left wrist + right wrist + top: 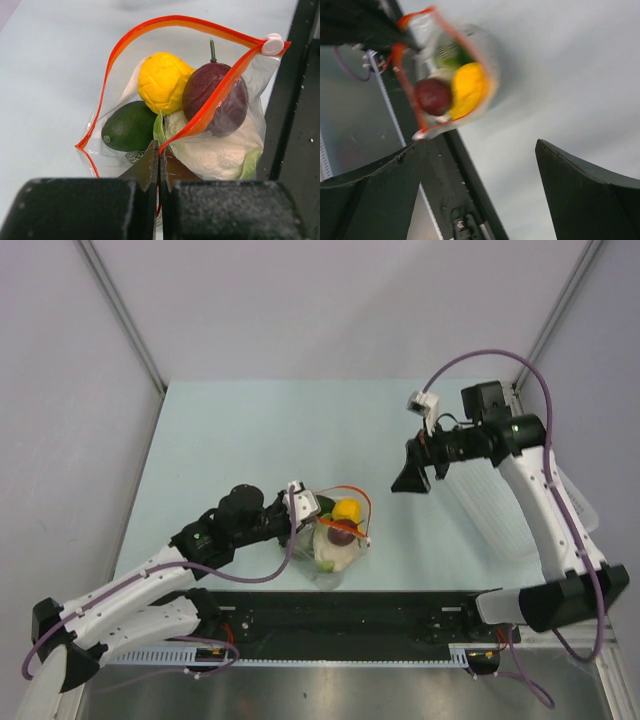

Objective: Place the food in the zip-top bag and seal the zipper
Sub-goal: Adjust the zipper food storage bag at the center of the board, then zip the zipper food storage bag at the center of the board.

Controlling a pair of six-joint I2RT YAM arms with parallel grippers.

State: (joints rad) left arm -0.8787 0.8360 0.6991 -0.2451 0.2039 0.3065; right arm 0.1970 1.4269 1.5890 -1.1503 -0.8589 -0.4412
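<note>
The clear zip-top bag (338, 540) lies near the table's front edge with its mouth open. In the left wrist view the bag (257, 125) holds the food: a yellow piece (162, 82), a dark red one (215, 97), a dark green one (130, 126), a pale cream one (220, 152) and a lime green bit (250, 162). The orange-red zipper (150, 25) gapes in a loop, with its white slider (273, 46) at the far end. My left gripper (160, 150) is shut on the zipper strip at the near end; it also shows in the top view (303, 508). My right gripper (412, 478) is open and empty, hovering to the right of the bag.
A white perforated basket (490, 510) lies at the right under the right arm. The black rail (350, 610) of the arm bases runs just in front of the bag. The right wrist view shows the bag (450, 90) blurred beyond the open right gripper (477, 144).
</note>
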